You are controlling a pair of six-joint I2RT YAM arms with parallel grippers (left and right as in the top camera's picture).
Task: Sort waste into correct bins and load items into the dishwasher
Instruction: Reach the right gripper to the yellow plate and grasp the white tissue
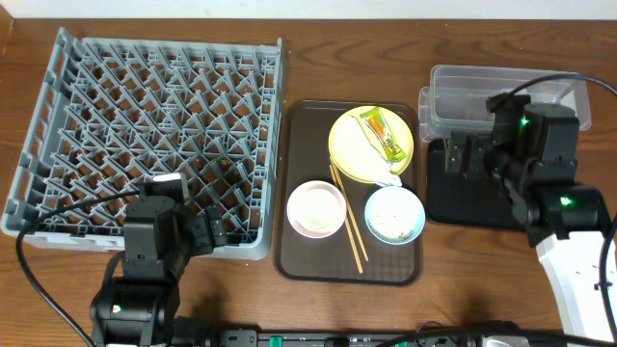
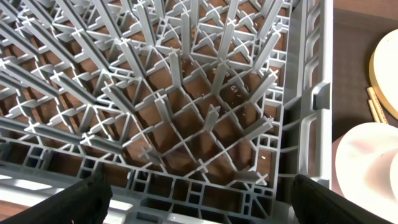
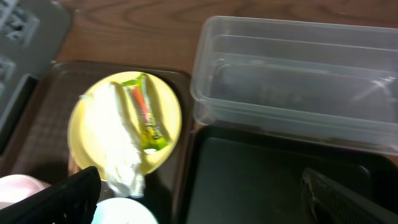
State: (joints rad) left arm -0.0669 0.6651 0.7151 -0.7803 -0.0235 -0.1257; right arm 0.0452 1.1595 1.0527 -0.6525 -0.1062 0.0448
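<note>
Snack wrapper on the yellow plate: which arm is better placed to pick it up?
Right. The right tool, open, hangs over the black tray beside the yellow plate, and its wrist camera sees the snack wrapper. The left tool sits over the dish rack's near corner, farther away.

Dish rack [image 1: 145, 135] left, plate [image 1: 347, 154] on serving tray [image 1: 308, 265] centre, tub [image 1: 482, 92] behind shallow tray [image 1: 453, 204] right

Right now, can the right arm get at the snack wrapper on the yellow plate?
Probably yes: the wrapper lies uncovered on the yellow plate, and the open right gripper hangs over the black tray beside it, nothing between.
</note>
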